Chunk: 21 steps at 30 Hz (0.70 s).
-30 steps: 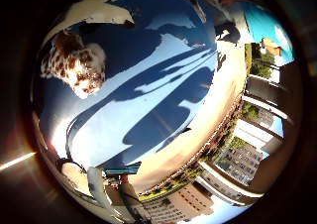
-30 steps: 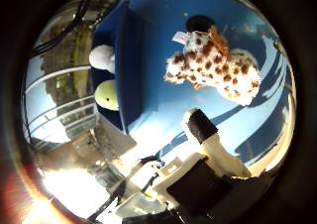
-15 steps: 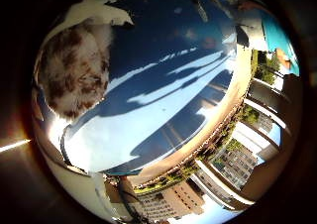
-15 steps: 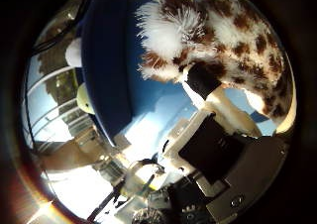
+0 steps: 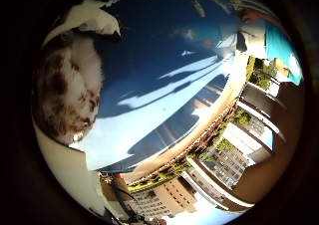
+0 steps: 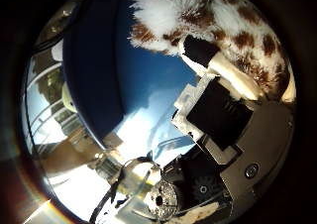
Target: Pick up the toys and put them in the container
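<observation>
A white plush toy with brown spots (image 6: 223, 21) lies on the blue table top (image 5: 169, 66) and fills much of the thumb side view, close to the palm. My right hand (image 6: 213, 105) is over it. A black fingertip (image 6: 197, 52) presses into its fur. In the little finger side view the toy (image 5: 65, 86) sits between white finger parts (image 5: 90, 18). The fingers are curled against the toy. A dark blue container (image 6: 94, 56) stands beside it on the table, with a pale round toy (image 6: 67, 93) inside at its edge.
The table's pale edge (image 5: 199, 125) runs past the blue top, with buildings and trees (image 5: 234, 155) beyond it. Railings and paving (image 6: 59, 135) lie beyond the container.
The hand has come down onto the spotted toy, which went from small and away from the palm to filling the views. The black fingertip has closed against its fur.
</observation>
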Each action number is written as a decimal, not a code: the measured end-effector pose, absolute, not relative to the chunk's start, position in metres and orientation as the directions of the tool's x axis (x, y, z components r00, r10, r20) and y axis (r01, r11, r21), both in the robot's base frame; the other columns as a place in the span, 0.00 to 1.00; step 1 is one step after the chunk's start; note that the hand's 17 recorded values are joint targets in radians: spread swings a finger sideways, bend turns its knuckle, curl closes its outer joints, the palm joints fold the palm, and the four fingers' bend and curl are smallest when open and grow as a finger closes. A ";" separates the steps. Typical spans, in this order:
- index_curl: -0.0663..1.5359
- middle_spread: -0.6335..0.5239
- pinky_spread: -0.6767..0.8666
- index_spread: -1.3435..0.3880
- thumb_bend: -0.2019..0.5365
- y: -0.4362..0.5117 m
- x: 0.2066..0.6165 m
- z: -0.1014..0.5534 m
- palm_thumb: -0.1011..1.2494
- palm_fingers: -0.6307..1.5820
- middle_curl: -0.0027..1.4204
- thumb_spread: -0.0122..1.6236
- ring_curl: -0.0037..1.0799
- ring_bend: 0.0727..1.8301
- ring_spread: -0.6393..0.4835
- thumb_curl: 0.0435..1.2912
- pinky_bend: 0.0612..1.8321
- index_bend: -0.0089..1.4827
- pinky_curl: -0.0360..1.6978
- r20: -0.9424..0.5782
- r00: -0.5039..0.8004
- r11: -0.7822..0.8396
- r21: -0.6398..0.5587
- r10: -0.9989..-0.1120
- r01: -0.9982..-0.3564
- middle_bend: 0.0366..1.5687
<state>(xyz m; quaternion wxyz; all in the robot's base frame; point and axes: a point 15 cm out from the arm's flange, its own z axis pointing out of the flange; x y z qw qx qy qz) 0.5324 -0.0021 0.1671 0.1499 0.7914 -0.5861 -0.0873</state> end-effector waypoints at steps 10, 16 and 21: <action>0.03 0.31 0.54 0.30 0.31 -0.002 0.529 0.213 0.85 0.71 0.75 0.66 0.72 0.77 0.47 0.50 0.88 0.53 0.37 -0.005 0.246 -0.238 0.275 -0.969 -0.932 0.71; 0.03 0.31 0.53 0.26 0.29 -0.003 0.499 0.269 0.86 0.69 0.78 0.68 0.74 0.78 0.46 0.54 0.89 0.59 0.39 -0.015 0.256 -0.249 0.295 -0.967 -0.923 0.72; 0.03 0.31 0.52 0.23 0.27 0.010 0.471 0.313 0.86 0.67 0.81 0.69 0.76 0.80 0.46 0.57 0.90 0.64 0.41 -0.034 0.303 -0.299 0.306 -0.952 -0.904 0.74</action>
